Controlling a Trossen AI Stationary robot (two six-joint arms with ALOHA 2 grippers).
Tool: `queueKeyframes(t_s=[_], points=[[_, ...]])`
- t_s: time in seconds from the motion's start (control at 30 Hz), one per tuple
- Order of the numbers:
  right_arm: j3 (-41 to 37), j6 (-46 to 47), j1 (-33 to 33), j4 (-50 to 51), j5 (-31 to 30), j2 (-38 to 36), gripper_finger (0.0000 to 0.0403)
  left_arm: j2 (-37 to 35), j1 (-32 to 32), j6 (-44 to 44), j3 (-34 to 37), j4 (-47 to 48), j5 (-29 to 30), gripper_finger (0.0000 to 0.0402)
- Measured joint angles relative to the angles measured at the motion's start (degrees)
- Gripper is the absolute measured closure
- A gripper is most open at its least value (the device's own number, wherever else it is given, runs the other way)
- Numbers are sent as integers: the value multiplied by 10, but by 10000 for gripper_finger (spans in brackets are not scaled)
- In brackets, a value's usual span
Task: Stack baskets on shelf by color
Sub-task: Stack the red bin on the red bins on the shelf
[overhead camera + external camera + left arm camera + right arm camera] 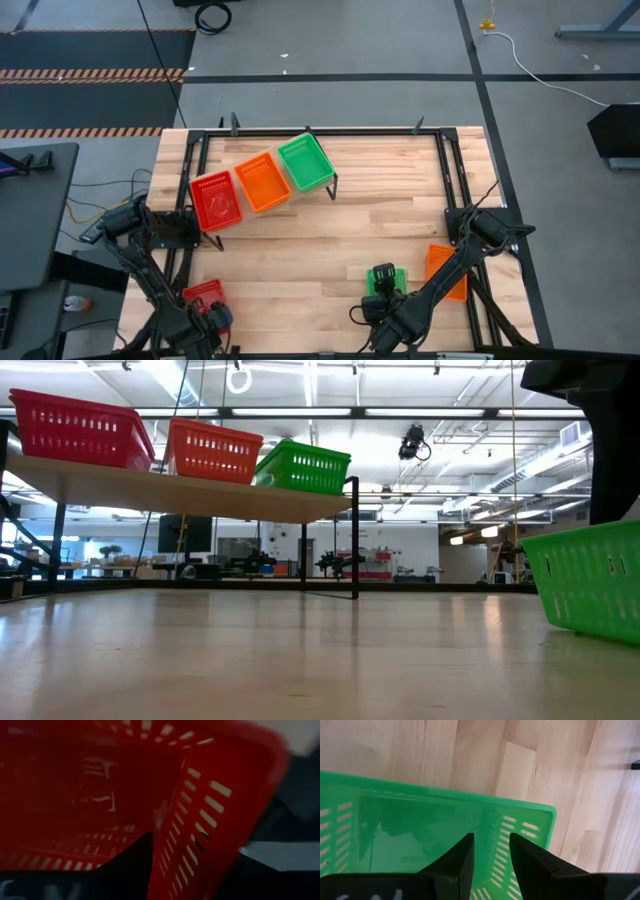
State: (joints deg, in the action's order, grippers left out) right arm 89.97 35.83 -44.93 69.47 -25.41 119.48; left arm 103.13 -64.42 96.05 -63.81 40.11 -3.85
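Much is hidden: in the high view the left gripper sits at the bottom left edge of the frame, its fingers lost against the arm, and the red basket it reaches is half covered. The left wrist view is filled by that red basket, blurred and dark; one dark finger rises inside it and the side wall runs between that finger and the other, so the jaws are closing on the wall. At the bottom centre-right of the high view the right gripper covers part of a green basket; in the right wrist view its fingers stand either side of the green basket's end wall, part open. In the low view this green basket is cut off at the right edge, with a dark arm part above it. An orange basket at the lower right lies partly under the right arm. The shelf runs slantwise across the upper left of the tabletop, carrying a red stack, an orange stack and a green stack side by side; how many lie in each cannot be told. The pale wood tabletop is planked; around it is grey floor with dark lines, striped mats at upper left, and cables.
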Motion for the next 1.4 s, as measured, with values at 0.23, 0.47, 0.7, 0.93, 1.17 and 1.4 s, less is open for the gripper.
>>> queueKeyframes(t_s=[0.23,0.47,0.7,0.93,1.17,1.4], points=[[0,-9,0,0,0,0,273,0,20,5,-9,44,-8,354],[0,-10,0,0,0,0,273,0,50,-72,-100,120,5,395],[0,-14,0,0,0,0,273,0,84,-151,-244,329,92,396],[0,-15,0,-3,0,0,273,-8,108,-205,-370,499,245,397],[0,-18,2,-5,-5,0,273,-50,144,-309,-421,498,356,398],[0,-20,2,-7,-5,0,273,-94,215,-416,-424,499,373,398]])
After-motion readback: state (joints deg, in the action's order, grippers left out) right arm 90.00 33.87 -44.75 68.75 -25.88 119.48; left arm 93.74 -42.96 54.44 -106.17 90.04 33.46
